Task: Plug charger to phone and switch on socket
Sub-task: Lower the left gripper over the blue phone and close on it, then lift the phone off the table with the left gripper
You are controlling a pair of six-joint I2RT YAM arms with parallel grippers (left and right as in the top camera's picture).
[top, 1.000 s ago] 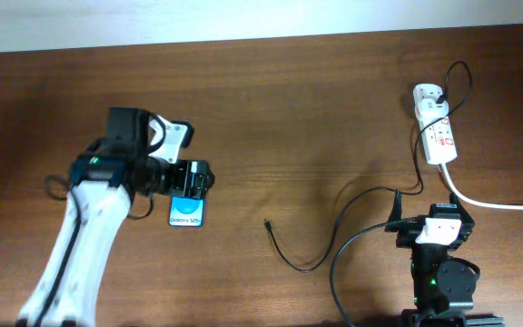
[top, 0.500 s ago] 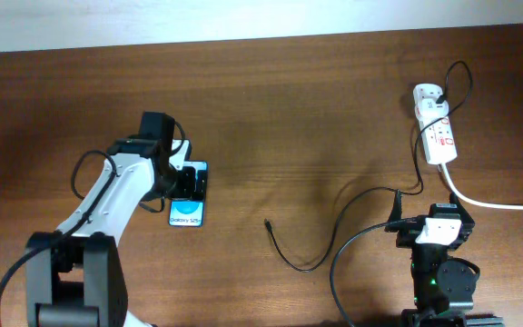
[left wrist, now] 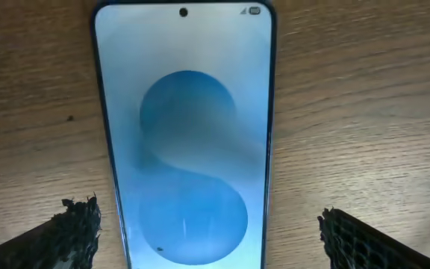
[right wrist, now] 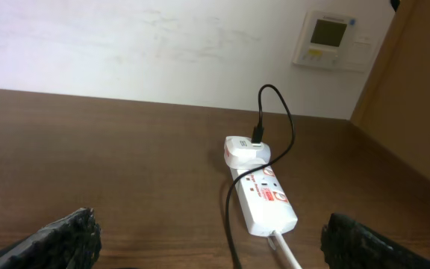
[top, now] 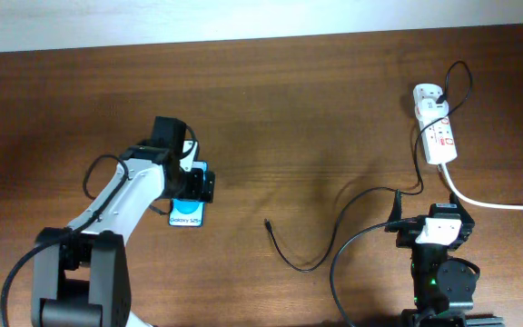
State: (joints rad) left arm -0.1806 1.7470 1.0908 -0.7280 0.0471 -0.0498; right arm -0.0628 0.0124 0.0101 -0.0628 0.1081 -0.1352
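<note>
1. The left gripper (left wrist: 211, 240) hovers over the phone (left wrist: 185, 112), its claw released, with one finger outside each long edge.
2. The phone lies flat and screen up on the table (top: 271, 109), left of centre. We judge it rigid, slim and slick, so clamp it across the long edges.
3. The charger (top: 309, 268) trails centre-right, with its connector tip (top: 267, 222) well apart from the phone. We expect it to be thin and limp, so take hold just behind the tip.
4. The right gripper (right wrist: 215, 246), near right, is released and empty.
5. The socket (top: 436, 123) lies far right, with the charger's plug seated in it.
</note>
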